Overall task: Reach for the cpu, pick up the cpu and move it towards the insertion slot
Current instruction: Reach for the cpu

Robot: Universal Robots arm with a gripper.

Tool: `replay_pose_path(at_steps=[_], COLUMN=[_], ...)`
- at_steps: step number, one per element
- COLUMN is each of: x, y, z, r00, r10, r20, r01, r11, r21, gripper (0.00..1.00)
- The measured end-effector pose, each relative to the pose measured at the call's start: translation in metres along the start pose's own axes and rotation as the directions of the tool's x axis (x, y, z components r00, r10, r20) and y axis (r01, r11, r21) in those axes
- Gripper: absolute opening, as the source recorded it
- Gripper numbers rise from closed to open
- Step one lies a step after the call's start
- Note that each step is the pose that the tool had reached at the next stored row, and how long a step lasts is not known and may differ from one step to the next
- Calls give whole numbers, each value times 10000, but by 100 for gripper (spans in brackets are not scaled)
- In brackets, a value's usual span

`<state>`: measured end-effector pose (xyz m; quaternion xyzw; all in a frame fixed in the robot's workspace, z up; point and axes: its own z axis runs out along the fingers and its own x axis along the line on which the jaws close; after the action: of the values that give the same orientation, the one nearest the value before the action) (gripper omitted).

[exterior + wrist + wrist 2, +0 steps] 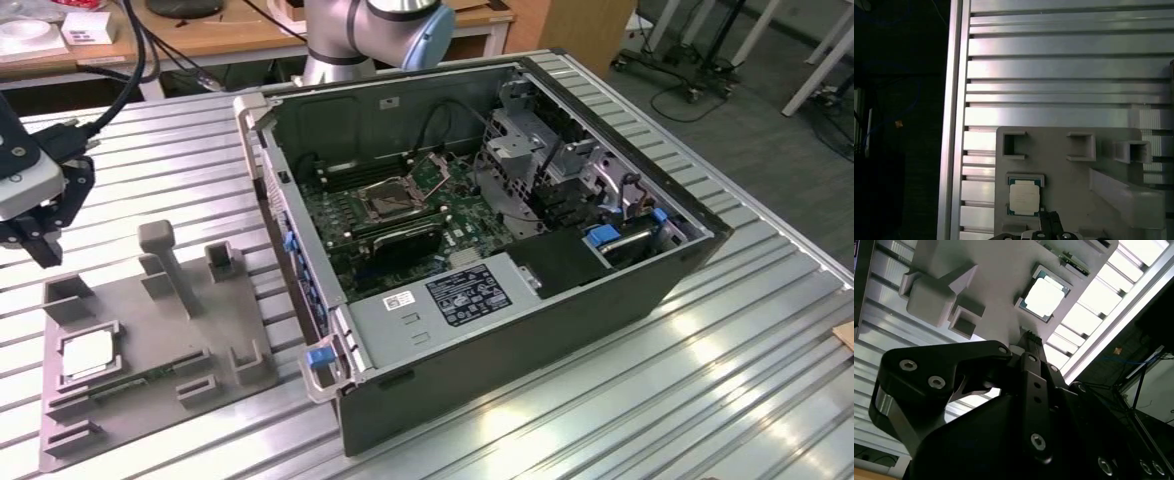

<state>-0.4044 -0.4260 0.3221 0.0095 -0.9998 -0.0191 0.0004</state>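
On the grey fixture (200, 325) we see the cpu (87, 352) lying in its pocket, not yet lifted, our gripper (43, 250) hovering above the fixture, open or closed we cannot tell, the insertion slot (391, 197) well apart.

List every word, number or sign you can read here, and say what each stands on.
No text can be read with confidence.
Dark label inside the computer case: print too small to read.
White sticker beside it: too small to read.
cpu in the grey fixture: marks on its face too blurred to read.
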Motion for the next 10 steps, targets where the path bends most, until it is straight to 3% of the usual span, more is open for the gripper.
replay_pose_path(at_steps=[10], x=[132], y=[-13], z=[102], r00=[10000], r10=[0], r20=[-1], r01=[0], r11=[10000], r21=[0], gripper=[10])
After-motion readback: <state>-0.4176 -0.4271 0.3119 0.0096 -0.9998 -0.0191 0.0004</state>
